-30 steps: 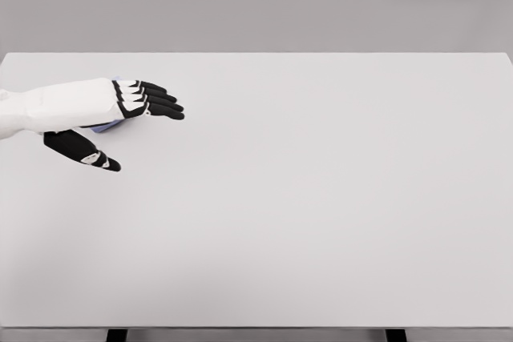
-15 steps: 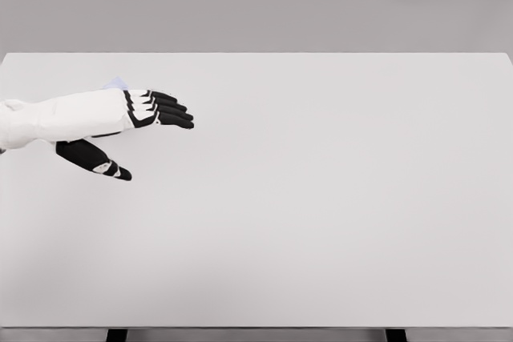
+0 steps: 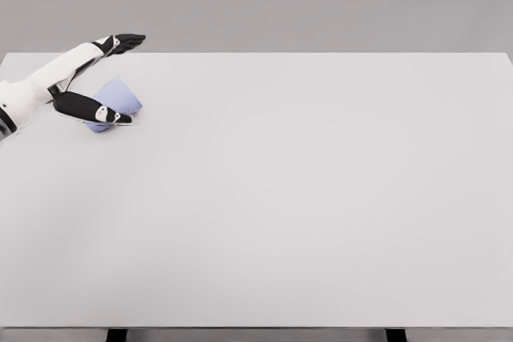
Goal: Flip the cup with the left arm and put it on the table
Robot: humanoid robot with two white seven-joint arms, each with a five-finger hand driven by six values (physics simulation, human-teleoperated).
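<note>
- Now my left hand (image 3: 94, 78) sits at the far left of the white table (image 3: 321, 198), close to its back edge, with my white forearm coming in from the left side of the head view.
- My four black fingers (image 3: 127, 40) are stretched out straight and point up and to the right, their tips showing past the table's back edge against the grey wall behind.
- My black thumb (image 3: 90, 108) is splayed well away from those fingers and reaches low and to the right.
- Between the fingers and the thumb lies the cup (image 3: 116, 100), a small pale lavender one.
- It is tipped over on its side rather than standing, angled across the tabletop, with one end toward the upper right and the other toward the lower left.
- My thumb crosses in front of the cup's lower part and hides some of it; whether the thumb actually presses on the cup I cannot tell.
- The stretched fingers stand clear above the cup and do not wrap it, so my hand is spread wide and is not gripping anything.
- Which end of the cup is the mouth I cannot make out at this size.
- Along the bottom edge of the view, two dark table legs (image 3: 117, 335) show beneath the front edge.
</note>
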